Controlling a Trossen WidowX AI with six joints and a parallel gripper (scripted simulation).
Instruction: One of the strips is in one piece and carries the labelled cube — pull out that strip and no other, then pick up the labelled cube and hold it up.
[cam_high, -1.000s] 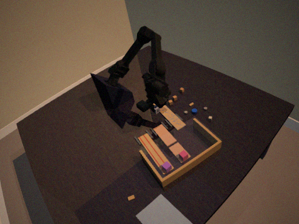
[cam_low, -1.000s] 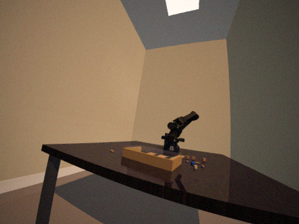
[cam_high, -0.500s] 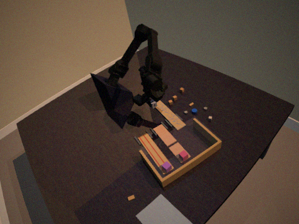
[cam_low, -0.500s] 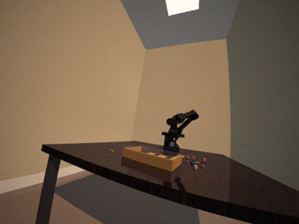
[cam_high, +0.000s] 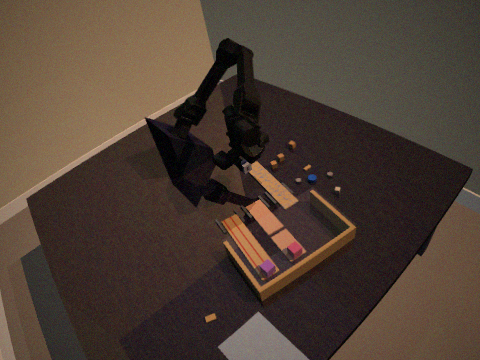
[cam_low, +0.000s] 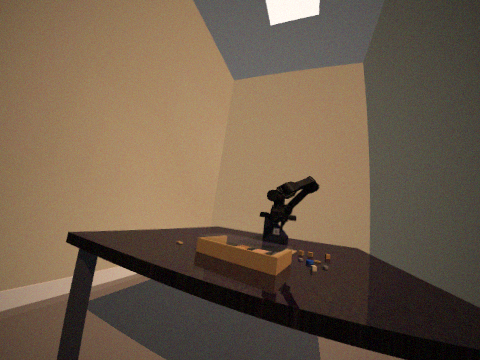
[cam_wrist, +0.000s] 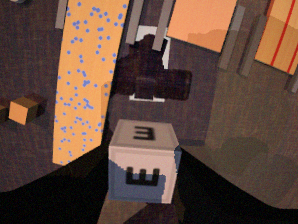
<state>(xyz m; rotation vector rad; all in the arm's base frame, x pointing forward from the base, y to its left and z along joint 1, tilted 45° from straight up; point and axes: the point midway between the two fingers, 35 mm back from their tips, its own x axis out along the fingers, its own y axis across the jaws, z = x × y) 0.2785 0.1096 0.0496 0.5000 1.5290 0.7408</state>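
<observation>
My gripper (cam_high: 245, 164) (cam_wrist: 143, 149) is shut on the labelled cube (cam_high: 246, 167) (cam_low: 276, 231) (cam_wrist: 143, 134), pale and blue with dark letter marks, held above the table. The blue-dotted strip (cam_high: 272, 185) (cam_wrist: 87, 75) lies in one piece, pulled out past the box's open side, beside and below the cube. A plain salmon strip (cam_high: 265, 216) (cam_wrist: 202, 22) has a gap before its far piece (cam_high: 282, 239), which bears a pink cube (cam_high: 294, 249). A red-lined strip (cam_high: 242, 241) (cam_wrist: 282, 35) bears a purple cube (cam_high: 268, 268). The fingertips are mostly hidden.
The wooden box (cam_high: 308, 262) (cam_low: 240, 254) has dark guide rails (cam_high: 221, 226) (cam_wrist: 232, 37) at its open side. Small orange cubes (cam_high: 292, 144) (cam_wrist: 19, 112), a blue disc (cam_high: 312, 178) and a white block (cam_high: 337, 190) lie beyond the dotted strip. A pale sheet (cam_high: 260, 340) lies near the table's edge.
</observation>
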